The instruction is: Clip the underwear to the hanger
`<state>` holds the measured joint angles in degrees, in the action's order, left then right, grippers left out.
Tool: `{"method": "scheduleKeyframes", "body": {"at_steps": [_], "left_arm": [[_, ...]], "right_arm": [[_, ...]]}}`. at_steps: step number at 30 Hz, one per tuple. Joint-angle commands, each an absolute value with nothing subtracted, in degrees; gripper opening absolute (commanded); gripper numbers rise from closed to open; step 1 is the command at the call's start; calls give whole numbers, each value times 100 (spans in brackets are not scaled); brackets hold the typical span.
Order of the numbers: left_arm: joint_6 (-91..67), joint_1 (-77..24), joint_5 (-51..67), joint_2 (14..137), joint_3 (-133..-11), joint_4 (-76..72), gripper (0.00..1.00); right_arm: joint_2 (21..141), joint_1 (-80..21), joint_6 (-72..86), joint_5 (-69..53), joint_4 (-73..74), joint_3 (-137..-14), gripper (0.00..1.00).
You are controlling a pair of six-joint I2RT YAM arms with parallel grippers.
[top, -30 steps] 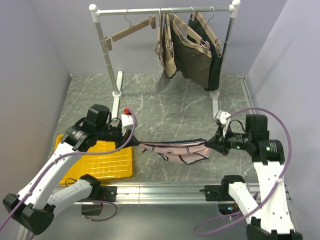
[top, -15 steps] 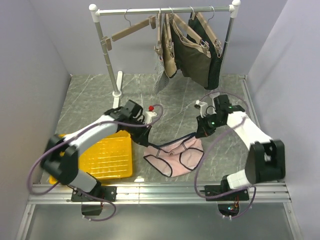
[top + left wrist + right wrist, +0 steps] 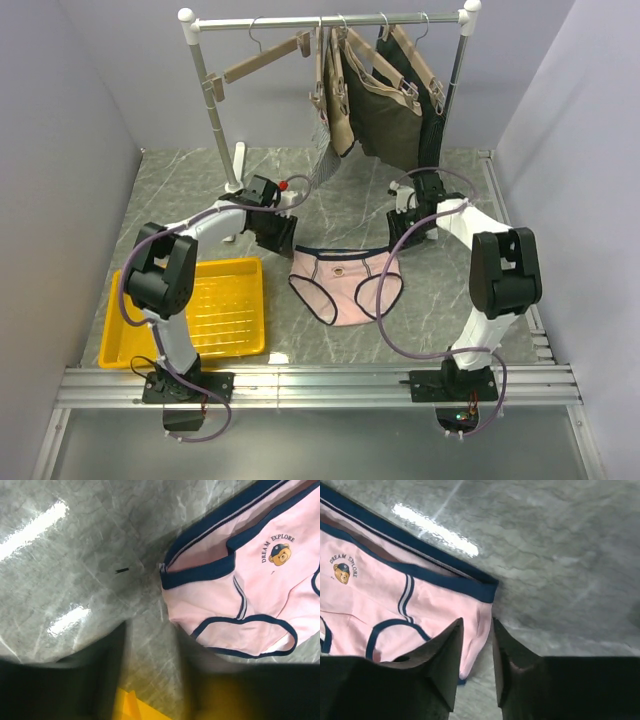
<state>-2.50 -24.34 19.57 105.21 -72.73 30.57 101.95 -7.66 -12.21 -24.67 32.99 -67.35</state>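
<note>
The pale pink underwear (image 3: 345, 288) with navy edging lies flat on the grey marble table, waistband toward the rack. It also shows in the left wrist view as underwear (image 3: 235, 587) with a small bear print. My left gripper (image 3: 283, 238) sits just off its left waistband corner, open, and the left gripper (image 3: 152, 630) has only bare table in its gap. My right gripper (image 3: 403, 232) is at the right corner. The right gripper (image 3: 477, 625) is open, its jaws straddling the underwear (image 3: 380, 595) at its side edge. The bare tan hanger (image 3: 262, 60) hangs tilted at the rail's left.
A clothes rack (image 3: 330, 20) stands at the back, carrying tan hangers with dark olive garments (image 3: 385, 115) and a grey mesh garment (image 3: 322, 160). A yellow tray (image 3: 190, 264) sits at the front left, beside the left arm.
Both arms carried the stretched underwear from the front edge toward mid-table and laid it flat. Both grippers, shut on its ends before, have opened and let go.
</note>
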Motion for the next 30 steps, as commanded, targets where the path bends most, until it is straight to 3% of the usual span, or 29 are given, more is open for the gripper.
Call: {"method": "scheduleKeyframes", "body": {"at_steps": [1,2,6,11,19,30], "left_arm": [[-308,-2461,2214,10363,-7366,3059,54],[-255,-2461,2232,10267,-7304,3050,64],[191,-2478,2189,9521,-6892,2901,68],[150,-2540,2460,9351,-6627,2892,66],[-676,-2540,2830,9896,-6706,2892,58],[-1019,-2312,2724,10125,-6829,3067,42]], "right_arm": [[9977,-791,-1229,-2057,3452,-7128,38],[9880,-826,-1352,-2074,3550,-7119,38],[9282,-1159,-2161,-2031,3866,-6830,31],[8894,-2257,-2689,-1794,4140,-6259,24],[9421,-3742,-2611,-1687,4157,-6310,19],[10387,-4878,-2724,-2038,4244,-6170,19]]}}
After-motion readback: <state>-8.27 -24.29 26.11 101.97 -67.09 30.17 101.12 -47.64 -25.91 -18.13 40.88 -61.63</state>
